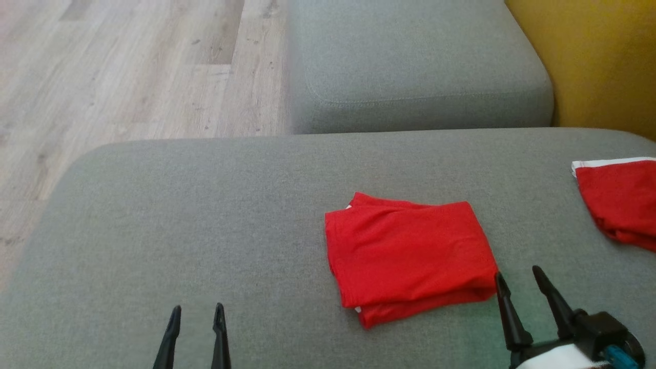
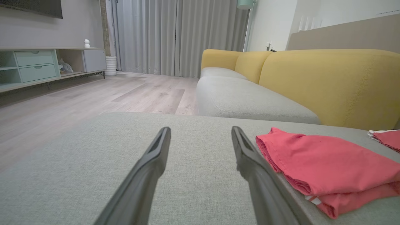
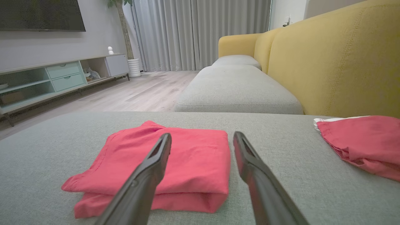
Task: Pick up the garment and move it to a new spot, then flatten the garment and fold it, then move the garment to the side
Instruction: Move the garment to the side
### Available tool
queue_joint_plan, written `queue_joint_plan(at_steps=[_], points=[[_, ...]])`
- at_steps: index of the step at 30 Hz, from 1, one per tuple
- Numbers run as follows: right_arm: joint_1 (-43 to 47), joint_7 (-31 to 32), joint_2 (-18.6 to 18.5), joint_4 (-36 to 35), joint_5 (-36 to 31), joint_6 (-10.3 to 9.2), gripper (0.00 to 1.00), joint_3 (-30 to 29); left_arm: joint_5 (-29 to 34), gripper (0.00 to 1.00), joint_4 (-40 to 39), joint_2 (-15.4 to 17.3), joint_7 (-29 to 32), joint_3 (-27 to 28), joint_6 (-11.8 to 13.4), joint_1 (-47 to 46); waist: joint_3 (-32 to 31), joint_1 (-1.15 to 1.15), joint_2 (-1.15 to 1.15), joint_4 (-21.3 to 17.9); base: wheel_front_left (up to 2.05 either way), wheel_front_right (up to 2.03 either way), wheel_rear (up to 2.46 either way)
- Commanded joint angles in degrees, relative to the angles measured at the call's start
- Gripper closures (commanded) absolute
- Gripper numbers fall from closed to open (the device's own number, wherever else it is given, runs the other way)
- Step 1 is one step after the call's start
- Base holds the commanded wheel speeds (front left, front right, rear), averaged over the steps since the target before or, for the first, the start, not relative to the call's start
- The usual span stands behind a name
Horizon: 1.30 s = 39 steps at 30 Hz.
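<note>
The folded red garment [image 1: 410,256] lies right of centre on the grey sofa cushion [image 1: 179,215]. Its near-right corner sits just beside your right claw [image 1: 516,271], which is released and holds nothing. Your left claw [image 1: 198,306] is also released, over bare cushion well left of the garment. Open fabric runs left to the cushion's rounded edge. A second red garment [image 1: 620,202] lies far right.
</note>
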Motion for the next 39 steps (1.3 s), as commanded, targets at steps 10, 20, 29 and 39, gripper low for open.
queue_joint_plan(at_steps=[10, 20, 29, 39], points=[[-0.7, -0.6, 0.7, -0.4, -1.5, -0.04, 0.0, 0.7, 1.3, 0.0, -0.6, -0.4, -0.3, 3.3, -0.8, -1.3, -1.3, 0.0, 0.0, -0.1, 0.0, 0.0, 0.0], [-1.1, -0.6, 1.2, 0.6, -1.6, -0.04, 0.0, 0.5, 1.6, 0.0, -0.3, -0.4, -0.3, 2.8, -0.9, -1.2, -0.8, 0.0, 0.0, -0.4, 0.0, 0.0, 0.0], [-7.6, -0.6, 2.3, 5.4, 0.8, -0.04, 0.0, -2.2, 1.9, 0.0, -0.8, -0.4, -0.3, 1.2, -0.3, -2.2, 2.2, 0.0, 0.0, -0.4, 0.0, 0.0, 0.0], [-23.4, 0.3, 2.4, 24.3, 3.9, -0.04, 0.0, -3.7, 2.5, 0.0, -0.1, -0.4, -0.3, -1.7, -0.1, -4.2, 6.0, 0.0, 0.0, 0.2, 0.0, 0.0, 0.0]])
